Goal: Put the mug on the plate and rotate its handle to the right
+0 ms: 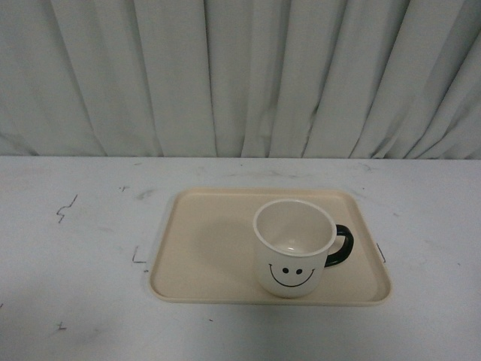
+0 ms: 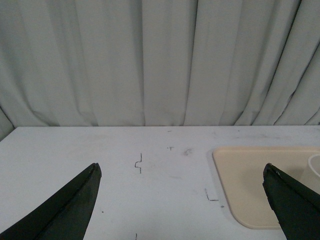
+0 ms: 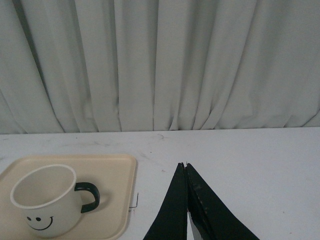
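The cream-white mug (image 1: 293, 248) stands upright on the beige plate (image 1: 203, 248), toward its right half, with the smiley face toward the camera. Its black handle (image 1: 342, 246) points to the right. Neither arm shows in the front view. In the left wrist view my left gripper (image 2: 181, 172) is open above bare table, the plate (image 2: 250, 180) under its right finger and only a sliver of the mug's rim (image 2: 315, 167) showing at the picture's edge. In the right wrist view my right gripper (image 3: 185, 165) is shut on nothing, off to the side of the plate (image 3: 112, 190); the mug (image 3: 45, 202) and handle (image 3: 89, 196) sit apart from it.
The white table (image 1: 75, 263) carries small black pen marks around the plate. A pale grey curtain (image 1: 240, 75) hangs along the table's far edge.
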{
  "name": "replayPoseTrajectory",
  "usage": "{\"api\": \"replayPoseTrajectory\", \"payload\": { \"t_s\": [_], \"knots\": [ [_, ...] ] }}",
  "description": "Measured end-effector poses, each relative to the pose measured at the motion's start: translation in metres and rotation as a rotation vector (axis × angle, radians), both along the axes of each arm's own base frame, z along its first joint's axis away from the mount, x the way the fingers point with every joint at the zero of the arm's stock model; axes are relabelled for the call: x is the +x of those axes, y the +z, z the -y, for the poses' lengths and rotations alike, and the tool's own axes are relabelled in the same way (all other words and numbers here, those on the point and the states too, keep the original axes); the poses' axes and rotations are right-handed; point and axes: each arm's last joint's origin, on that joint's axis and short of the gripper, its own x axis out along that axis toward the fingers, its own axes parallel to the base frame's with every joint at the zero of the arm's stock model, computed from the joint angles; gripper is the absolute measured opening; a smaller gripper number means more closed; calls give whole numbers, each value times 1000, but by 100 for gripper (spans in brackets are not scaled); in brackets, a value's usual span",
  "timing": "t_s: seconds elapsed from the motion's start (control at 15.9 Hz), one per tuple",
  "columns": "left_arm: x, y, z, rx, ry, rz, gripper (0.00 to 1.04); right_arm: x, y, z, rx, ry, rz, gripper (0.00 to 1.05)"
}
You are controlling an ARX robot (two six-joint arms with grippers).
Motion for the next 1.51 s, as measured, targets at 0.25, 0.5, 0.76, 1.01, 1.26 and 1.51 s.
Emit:
{"api": "replayPoseTrajectory", "payload": {
  "t_s": [0.25, 0.5, 0.76, 1.01, 1.26, 1.51],
  "knots": [
    [0, 0, 0, 0, 0, 0, 98, -3, 0, 0, 0, 0, 2, 2],
    [0, 0, 0, 0, 0, 0, 98, -5, 0, 0, 0, 0, 1, 2],
    [0, 0, 0, 0, 0, 0, 98, -10, 0, 0, 0, 0, 0, 2],
    [0, 0, 0, 0, 0, -1, 98, -22, -2, 0, 0, 1, 6, 2],
    [0, 0, 0, 0, 0, 0, 98, -22, -4, 0, 0, 0, -10, 5],
    [0, 0, 0, 0, 0, 0, 98, -22, -4, 0, 0, 0, -10, 68]
  ]
}}
